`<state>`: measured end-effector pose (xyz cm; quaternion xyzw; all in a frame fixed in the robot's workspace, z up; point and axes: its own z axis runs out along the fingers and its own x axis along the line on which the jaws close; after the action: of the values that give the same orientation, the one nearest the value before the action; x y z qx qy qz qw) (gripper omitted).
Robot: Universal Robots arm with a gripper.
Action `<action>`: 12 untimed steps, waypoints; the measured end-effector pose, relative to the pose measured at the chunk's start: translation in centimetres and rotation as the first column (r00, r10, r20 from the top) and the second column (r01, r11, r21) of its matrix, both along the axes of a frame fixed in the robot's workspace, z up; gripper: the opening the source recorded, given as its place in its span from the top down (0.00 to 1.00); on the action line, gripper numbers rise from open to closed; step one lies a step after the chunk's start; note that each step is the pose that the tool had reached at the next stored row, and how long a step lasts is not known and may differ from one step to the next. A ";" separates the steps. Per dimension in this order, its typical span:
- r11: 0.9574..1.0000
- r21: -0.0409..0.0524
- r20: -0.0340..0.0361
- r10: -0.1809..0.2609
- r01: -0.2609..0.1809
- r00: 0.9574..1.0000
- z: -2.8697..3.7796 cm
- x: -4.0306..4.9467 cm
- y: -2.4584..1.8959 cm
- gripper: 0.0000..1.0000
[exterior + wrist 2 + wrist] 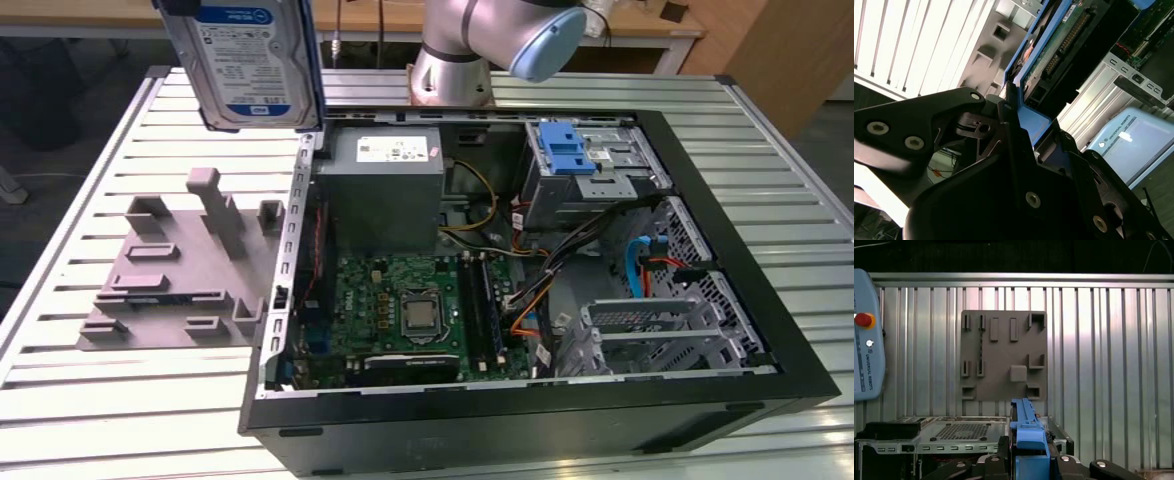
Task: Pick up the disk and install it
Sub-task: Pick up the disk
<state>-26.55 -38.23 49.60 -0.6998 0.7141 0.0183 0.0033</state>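
The disk (254, 60), a silver-grey hard drive with a white-and-blue label and a blue frame, hangs upright in the air above the far left corner of the open computer case (747, 330). In the second wrist view my gripper (1035, 120) is shut on the blue frame at one end of the disk (1069, 35), whose circuit-board side faces the camera. In the first wrist view the edge of the disk's blue frame (1026, 425) stands between my black fingers (999, 460).
Inside the case are a grey power supply (387, 190), a motherboard (414, 310) and a silver cage with a blue latch (587, 160). A grey fixture plate (174, 270) lies on the slatted table on the exterior view's left. A teach pendant (864, 355) lies nearby.
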 end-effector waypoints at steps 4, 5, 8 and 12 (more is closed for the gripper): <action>1.000 0.000 0.000 0.000 0.000 1.000 0.00 0.24 0.00 0.64; 1.000 0.000 0.000 0.000 0.000 1.000 0.00 0.31 0.00 0.64; 1.000 0.000 0.000 0.000 0.000 1.000 0.00 0.49 0.00 0.64; 1.000 0.000 0.000 0.000 0.000 1.000 0.00 0.75 0.00 0.64</action>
<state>-25.80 -38.23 49.60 -0.6998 0.7141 0.0183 0.0033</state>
